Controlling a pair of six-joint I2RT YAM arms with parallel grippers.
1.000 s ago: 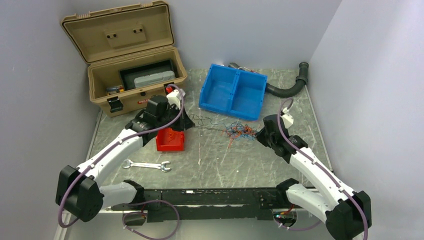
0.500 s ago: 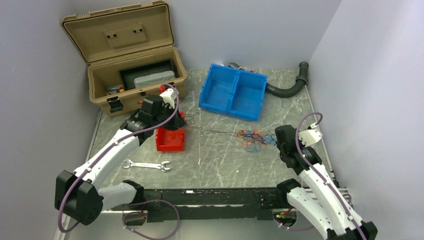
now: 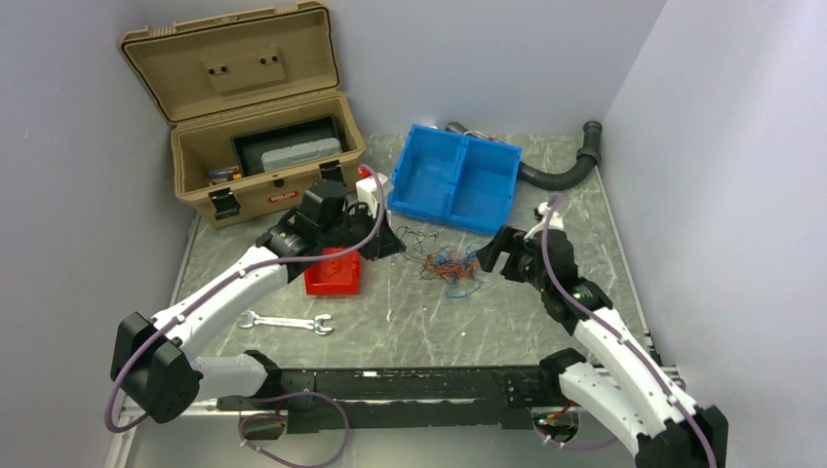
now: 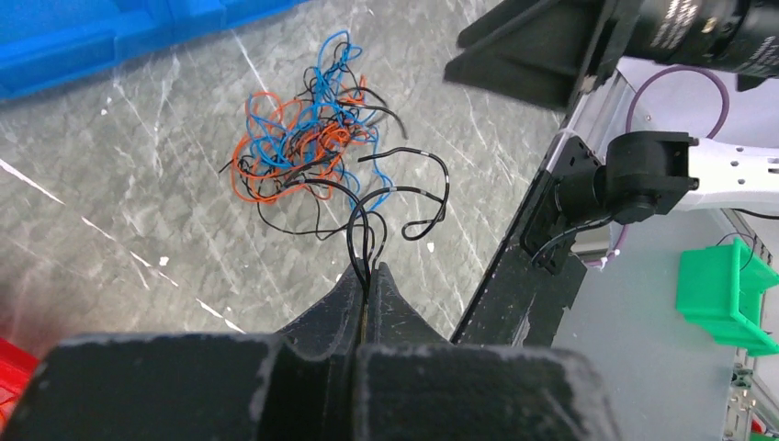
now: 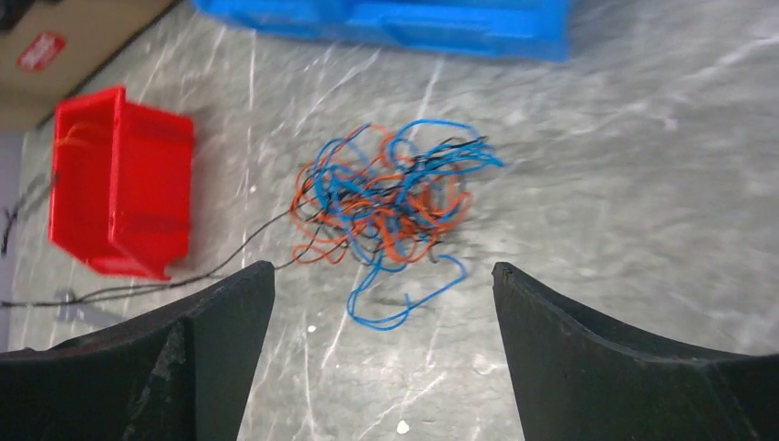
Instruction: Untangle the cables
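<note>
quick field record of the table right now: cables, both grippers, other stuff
cables: one loose orange-red, blue and black tangle on the table
left gripper: shut on black strands leading out of the tangle
right gripper: open, holding nothing, just right of the tangle
red bin: left of the tangle
blue bin: behind the tangle, two compartments
wrench: near left, apart from the wires

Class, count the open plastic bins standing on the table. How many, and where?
2. The blue bin stands at the far side, behind the cables; the red bin sits left of them, partly under the left arm. None looks hidden.
</note>
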